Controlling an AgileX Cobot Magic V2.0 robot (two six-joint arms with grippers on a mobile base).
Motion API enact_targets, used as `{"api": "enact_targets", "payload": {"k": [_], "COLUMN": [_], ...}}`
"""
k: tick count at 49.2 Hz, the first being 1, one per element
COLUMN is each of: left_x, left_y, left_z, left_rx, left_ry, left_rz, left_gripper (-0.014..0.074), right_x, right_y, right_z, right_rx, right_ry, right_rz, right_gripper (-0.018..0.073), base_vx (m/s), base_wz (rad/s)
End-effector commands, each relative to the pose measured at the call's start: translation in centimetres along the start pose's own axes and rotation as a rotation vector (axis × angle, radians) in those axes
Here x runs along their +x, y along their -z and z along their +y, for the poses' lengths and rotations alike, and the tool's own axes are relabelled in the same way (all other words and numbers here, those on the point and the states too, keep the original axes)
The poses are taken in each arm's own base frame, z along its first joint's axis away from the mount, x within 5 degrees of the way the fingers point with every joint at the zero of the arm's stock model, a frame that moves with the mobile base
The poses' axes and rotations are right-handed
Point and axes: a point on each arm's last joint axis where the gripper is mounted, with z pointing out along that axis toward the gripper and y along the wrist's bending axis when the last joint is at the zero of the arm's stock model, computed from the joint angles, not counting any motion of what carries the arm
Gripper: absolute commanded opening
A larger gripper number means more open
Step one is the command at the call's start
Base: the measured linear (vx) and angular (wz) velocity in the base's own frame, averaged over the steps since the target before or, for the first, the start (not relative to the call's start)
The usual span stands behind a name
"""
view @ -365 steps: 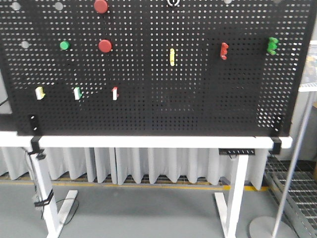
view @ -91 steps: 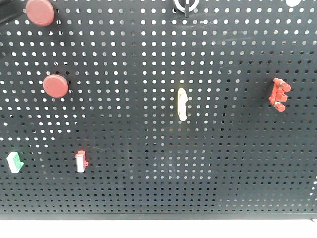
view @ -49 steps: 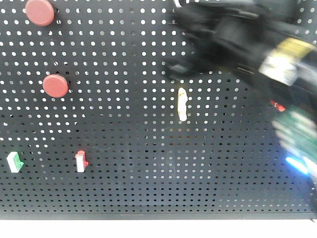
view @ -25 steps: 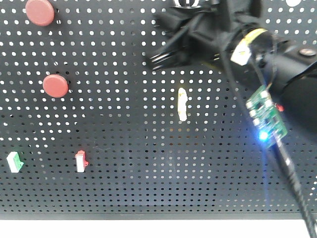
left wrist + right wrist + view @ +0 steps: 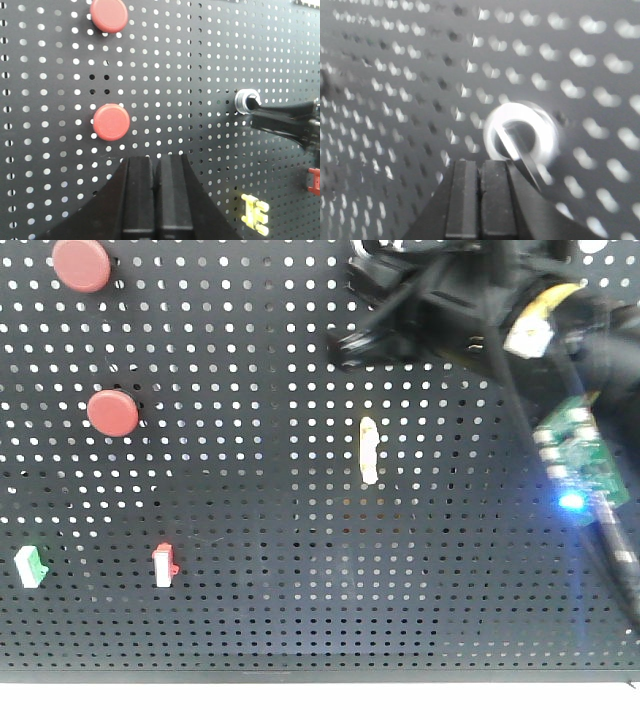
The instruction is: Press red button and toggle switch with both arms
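The pegboard (image 5: 250, 620) is standing upright along the counter's (image 5: 300, 702) far edge, and only a thin white strip of that counter is showing in the front view.

The right pincer (image 5: 342, 346) is reaching in from the counter's right end, high on the board. Its fingers (image 5: 480, 200) are pressed together with nothing between them. In the front view its dark, blurred body is covering the toggle switch (image 5: 247, 100) and the red bracket switch (image 5: 314, 181), which the left wrist view is cutting off at its edge.

The toggle switch is sitting high above the middle of the counter's edge. In the right wrist view it is smeared by blur, with its lever slanting down beside the fingertips. Whether they are touching it is hard to tell.

The left pincer (image 5: 155, 200) is pressed together too, empty, and pointing at the board just below the lower red button (image 5: 111, 121) without touching it. That button is sitting toward the counter's left end, with the upper red button (image 5: 108, 14) above it.

A green circuit board (image 5: 575, 455) is glowing blue on the right arm. The yellow rocker (image 5: 369, 450) is sitting below the right pincer.
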Motion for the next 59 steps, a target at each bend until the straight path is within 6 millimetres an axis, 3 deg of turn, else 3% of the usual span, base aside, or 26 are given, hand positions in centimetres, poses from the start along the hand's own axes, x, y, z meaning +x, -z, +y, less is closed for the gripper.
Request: {"api": "enact_targets", "payload": {"k": [1, 11, 18, 27, 34, 42, 59], "left_x": [-1.7, -1.7, -1.7, -1.7, -1.7, -1.7, -1.7], "left_y": [0.3, 0.3, 0.3, 0.3, 0.2, 0.2, 0.2], "left_z": [-0.2, -0.2, -0.2, -0.2, -0.2, -0.2, -0.2], "left_rx": [0.019, 0.019, 0.019, 0.019, 0.018, 0.018, 0.018], "left_ry": [0.004, 0.005, 0.005, 0.012, 0.012, 0.012, 0.012], "left_rz": [-0.109, -0.107, -0.107, -0.107, -0.103, -0.103, -0.1], "left_gripper": [0.0002, 0.0002, 0.0002, 0.0002, 0.0002, 0.0002, 0.0002], "right_x": [-4.0, -4.4, -4.5, -4.2, -3.7, -3.1, -3.1], "right_y": [2.4, 3.6, 6.2, 10.9, 13.2, 14.1, 14.1], "right_z": [-1.8, 0.0, 1.1, 0.6, 0.4, 0.5, 0.5], "right_rx": [0.055, -0.008, -0.055, -0.041, -0.033, -0.035, -0.035], "right_ry": [0.004, -0.013, 0.001, 0.054, 0.095, 0.095, 0.095], "right_rz": [-0.178, -0.112, -0.119, -0.132, -0.137, -0.128, -0.126], "right_gripper": [-0.0003, -0.0003, -0.0003, -0.0003, -0.0003, -0.0003, -0.0003], "base_vx": [0.0, 0.0, 0.0, 0.0, 0.0, 0.0, 0.0], "base_wz": [0.0, 0.0, 0.0, 0.0, 0.0, 0.0, 0.0]}}
